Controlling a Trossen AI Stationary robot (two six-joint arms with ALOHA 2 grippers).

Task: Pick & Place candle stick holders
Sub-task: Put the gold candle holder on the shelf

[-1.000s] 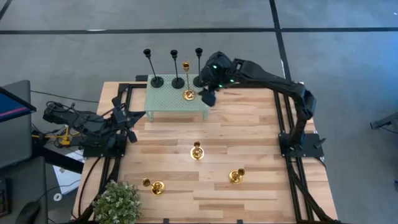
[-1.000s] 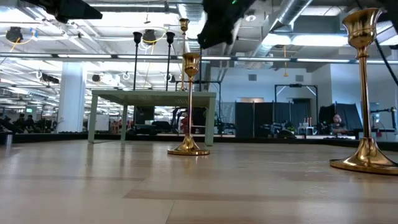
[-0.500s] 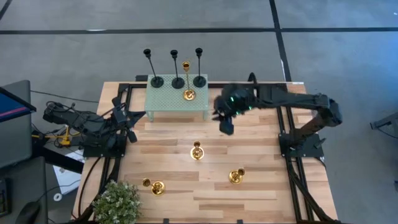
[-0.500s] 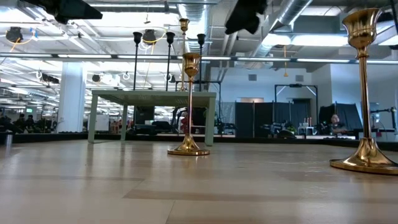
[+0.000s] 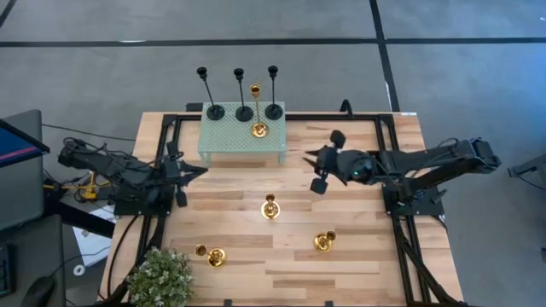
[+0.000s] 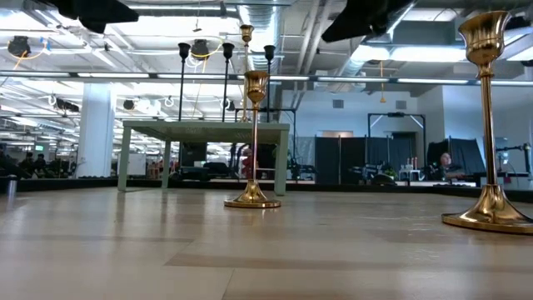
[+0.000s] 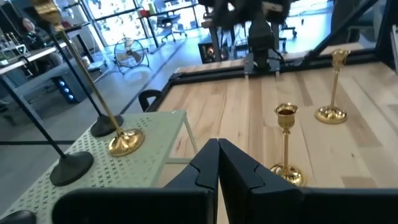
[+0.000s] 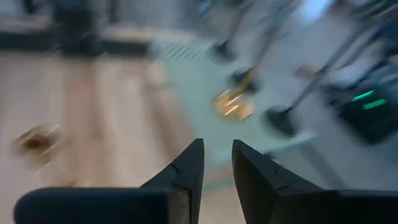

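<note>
Seven candle holders stand on the table [image 5: 358,256]. Three black holders [image 5: 240,95], thin-stemmed with round bases, line the far edge of a small pale-green perforated stand [image 5: 230,141] at the table's far side. One tall gold holder [image 5: 258,111] stands on that stand too, just in front of the black ones, between the middle and right one. Three more shiny gold ones sit on the bare wood: a centre holder [image 5: 270,206], a right holder [image 5: 324,241] nearer the front, and a front-left holder [image 5: 211,255] lying close to a leafy plant [image 5: 160,280] at the front-left corner. No writing or label can be read on any of them.

The right gripper [image 5: 325,162] hangs above the table to the right of the stand, well apart from every holder; its jaws stand slightly parted with a narrow gap between them and grip nothing. The left gripper [image 5: 186,173] hangs high at the table's left edge, beside the stand's left leg, jaws pressed together and empty. Black frame rails run along both sides of the table. Nothing stands between the right gripper and the centre holder.
</note>
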